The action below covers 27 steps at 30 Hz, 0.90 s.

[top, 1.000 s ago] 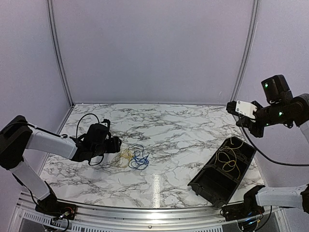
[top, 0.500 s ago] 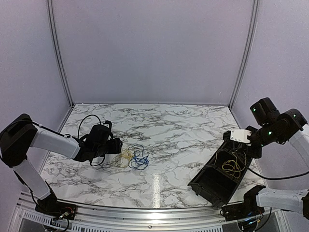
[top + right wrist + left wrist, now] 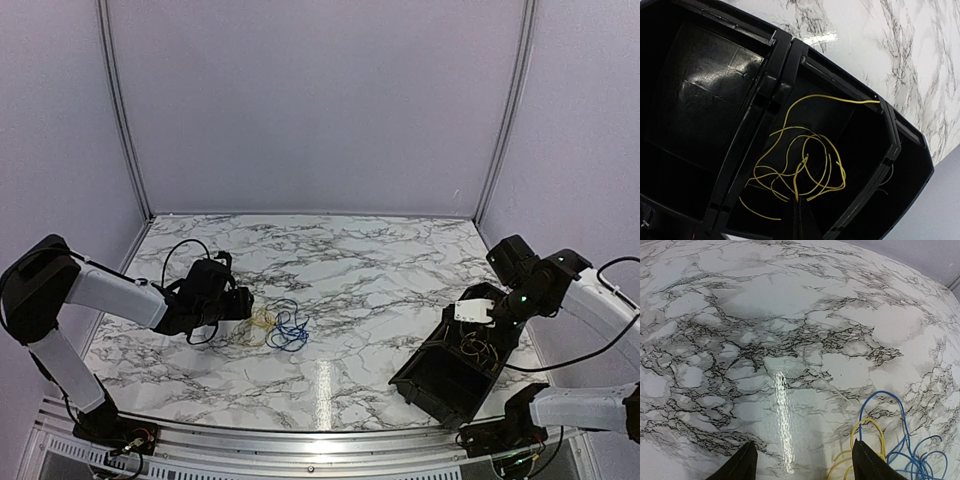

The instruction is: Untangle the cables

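**Right pincer (image 3: 797, 216) clamped on loose yellow cable (image 3: 812, 150) in bin; left pincer (image 3: 805, 467) wide open beside tangle**

Right pincer: fingers closed to a narrow wedge. The strands of the thin, looping yellow cable run into its tip. It is low over the black plastic two-compartment bin (image 3: 437, 387). The cable's coils lie in the compartment farther from the arm bases, and one end reaches up toward that compartment's rim. The other compartment shows only a bare black floor. A raised divider (image 3: 771, 75) separates the two.

Left pincer: jaws spread wide with nothing between them and bare marble under the gap. It sits low over the white, grey-veined marble table (image 3: 380, 265). Its right fingertip (image 3: 871, 466) is just beside a yellow loop; I cannot tell whether they touch.

The tangle of thin yellow and blue cables (image 3: 280, 327) lies flat on the left half of the table, just beyond the left pincer, with the yellow strands nearer the pincer and the blue ones farther out.

The bin stands at an angle near the table's right near corner, close to the front rail. Between the tangle and the bin is a broad stretch of open marble. The tangle lies well in from all table edges.
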Tool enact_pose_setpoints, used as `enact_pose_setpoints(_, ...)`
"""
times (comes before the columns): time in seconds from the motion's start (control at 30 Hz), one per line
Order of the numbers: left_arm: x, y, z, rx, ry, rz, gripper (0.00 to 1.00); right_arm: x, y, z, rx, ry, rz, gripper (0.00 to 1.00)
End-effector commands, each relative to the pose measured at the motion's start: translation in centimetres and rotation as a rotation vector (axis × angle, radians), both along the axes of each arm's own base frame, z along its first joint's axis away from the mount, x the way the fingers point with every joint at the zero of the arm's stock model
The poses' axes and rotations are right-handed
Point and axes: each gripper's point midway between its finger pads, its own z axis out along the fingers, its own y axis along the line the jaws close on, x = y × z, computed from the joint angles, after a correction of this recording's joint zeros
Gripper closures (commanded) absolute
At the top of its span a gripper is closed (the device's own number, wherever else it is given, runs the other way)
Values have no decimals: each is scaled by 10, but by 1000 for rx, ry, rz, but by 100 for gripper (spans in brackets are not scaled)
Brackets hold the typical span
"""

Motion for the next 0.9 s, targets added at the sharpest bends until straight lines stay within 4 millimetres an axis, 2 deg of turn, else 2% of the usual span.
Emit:
enact_pose_setpoints(0.0, 2, 1, -4, 5, 5, 3, 32, 19, 1, -9, 3, -41, -10, 100)
enact_pose_setpoints(0.13, 3, -1, -7, 9, 12, -2, 32, 28, 3, -21, 5, -40, -23, 100)
enact_pose_setpoints(0.33, 3, -2, -12, 15, 21, -9, 32, 29, 4, -40, -6, 21, -32, 100)
enact_pose_setpoints(0.5, 2, -1, -12, 22, 19, -13, 32, 33, 2, -42, -16, 32, -45, 100)
enact_pose_setpoints(0.6, 0, -3, -3, 8, 5, -32, 32, 37, 1, -33, -23, 11, -50, 87)
enact_pose_setpoints(0.7, -1, -3, 9, -2, -22, -46, 31, 43, 4, -13, -11, -14, -44, 69)
enact_pose_setpoints(0.8, -2, -4, 20, -6, -41, -62, 31, 44, 14, 7, 40, -3, -22, 59)
enact_pose_setpoints(0.87, -2, -4, 27, -8, -50, -64, 30, 44, 21, 13, 65, 19, -9, 57)
